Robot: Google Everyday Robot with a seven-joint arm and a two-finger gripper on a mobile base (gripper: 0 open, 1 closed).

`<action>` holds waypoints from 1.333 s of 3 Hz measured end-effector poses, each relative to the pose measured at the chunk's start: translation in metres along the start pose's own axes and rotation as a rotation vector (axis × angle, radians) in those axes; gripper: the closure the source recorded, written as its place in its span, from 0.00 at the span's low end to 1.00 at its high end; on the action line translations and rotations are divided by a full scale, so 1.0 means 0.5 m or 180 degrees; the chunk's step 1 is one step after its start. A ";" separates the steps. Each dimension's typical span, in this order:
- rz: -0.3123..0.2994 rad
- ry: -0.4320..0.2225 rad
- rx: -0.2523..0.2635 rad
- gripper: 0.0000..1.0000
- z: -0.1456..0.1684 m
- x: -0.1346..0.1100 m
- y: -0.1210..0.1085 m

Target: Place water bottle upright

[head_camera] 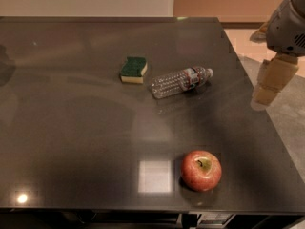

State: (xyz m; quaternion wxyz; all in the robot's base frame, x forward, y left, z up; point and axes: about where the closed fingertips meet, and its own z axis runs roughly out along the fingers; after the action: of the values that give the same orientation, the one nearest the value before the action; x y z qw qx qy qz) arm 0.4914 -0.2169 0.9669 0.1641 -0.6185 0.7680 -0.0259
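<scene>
Dark glossy table fills most of the frame; pale wall and floor show along the top and right.

Bottle: lying on its side, upper middle of the frame, cap toward the right, base toward the left, slightly slanted. Sponge sits just beside its base end, apart from it. Apple is lower right, well apart.

Gripper: at the right edge of the frame, off the table's side, well apart from the bottle. It carries nothing. It is open.

Step in hand, as I judge it: reach and grasp. Not yet begun.

Notes for doing it well:
- Come in from the right and above, across the bottle's long axis, so I close on the ribbed body and not along it.
- Take it toward the cap half; this leaves the base free to swing down.
- Thin clear plastic probably gives and rolls: squeeze gently, centre first.
- Keep clear of the sponge when tipping; set the base flat on bare table before letting go.
</scene>
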 end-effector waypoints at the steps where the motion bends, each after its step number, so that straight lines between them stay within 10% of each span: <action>1: -0.0060 -0.0036 -0.0031 0.00 0.026 -0.009 -0.047; 2: -0.0395 -0.0113 -0.0182 0.00 0.118 -0.066 -0.160; 4: -0.0823 -0.0079 -0.0426 0.00 0.241 -0.144 -0.215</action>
State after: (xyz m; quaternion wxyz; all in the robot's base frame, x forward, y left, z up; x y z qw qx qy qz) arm 0.6397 -0.1534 0.8949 0.1272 -0.7221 0.6798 0.0121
